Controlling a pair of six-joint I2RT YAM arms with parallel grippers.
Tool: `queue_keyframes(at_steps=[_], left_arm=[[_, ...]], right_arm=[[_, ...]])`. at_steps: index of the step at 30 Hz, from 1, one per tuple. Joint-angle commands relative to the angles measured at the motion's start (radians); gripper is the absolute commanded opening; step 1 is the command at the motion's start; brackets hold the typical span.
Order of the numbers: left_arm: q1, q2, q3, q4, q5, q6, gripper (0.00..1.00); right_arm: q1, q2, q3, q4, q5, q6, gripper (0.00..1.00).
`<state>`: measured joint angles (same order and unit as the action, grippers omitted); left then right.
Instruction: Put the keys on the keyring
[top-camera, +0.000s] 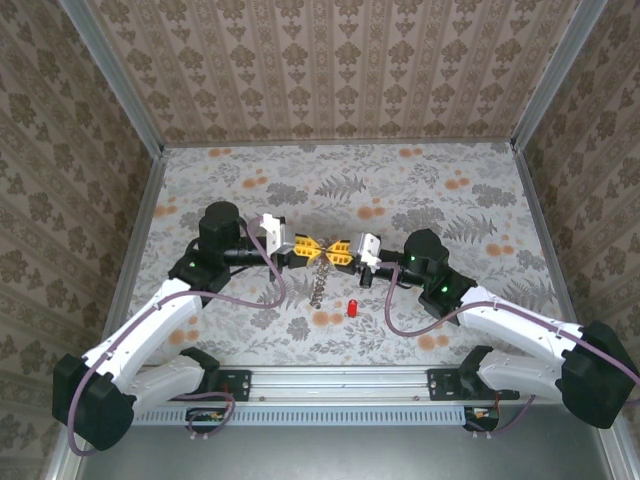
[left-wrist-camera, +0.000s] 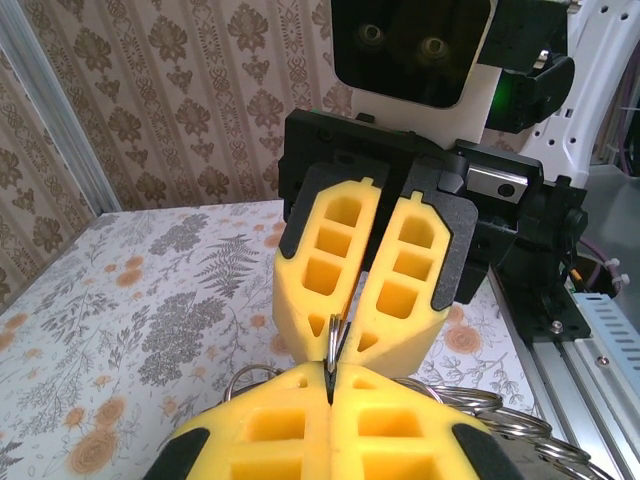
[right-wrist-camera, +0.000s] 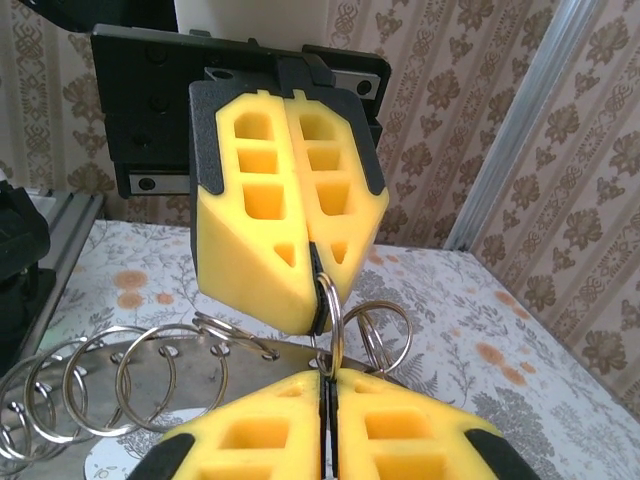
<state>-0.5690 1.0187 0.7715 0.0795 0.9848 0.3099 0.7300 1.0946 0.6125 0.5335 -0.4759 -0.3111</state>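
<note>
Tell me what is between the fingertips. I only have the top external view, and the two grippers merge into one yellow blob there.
Observer: In the left wrist view, the left gripper is shut on a thin metal split ring.
Operator: Check the right one.
Observer: In the right wrist view, the right gripper is still slightly open at what looks like the same split ring from the opposite side, its tips almost meeting the left's.
Operator: Describe what trails off that ring.
Observer: A row of rings along the edge of a flat metal plate, separate wire loops overlapping one another, fans out beside the right gripper's fingers.
</note>
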Motion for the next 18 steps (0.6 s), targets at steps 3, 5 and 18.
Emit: queue_keyframes(at_steps=[3,5,18], left_arm=[[-0.009,-0.012,-0.002,0.023,0.045,0.0,0.0],[-0.009,-0.009,0.0,0.025,0.051,0.001,0.0],[-0.009,-0.003,-0.003,0.02,0.056,0.014,0.0]], right_arm=[[-0.001,-0.021,0.02,0.04,-0.026,0.013,0.15],[-0.001,-0.017,0.022,0.042,-0.026,0.015,0.16],[-0.001,-0.01,0.043,0.027,-0.037,0.018,0.0]])
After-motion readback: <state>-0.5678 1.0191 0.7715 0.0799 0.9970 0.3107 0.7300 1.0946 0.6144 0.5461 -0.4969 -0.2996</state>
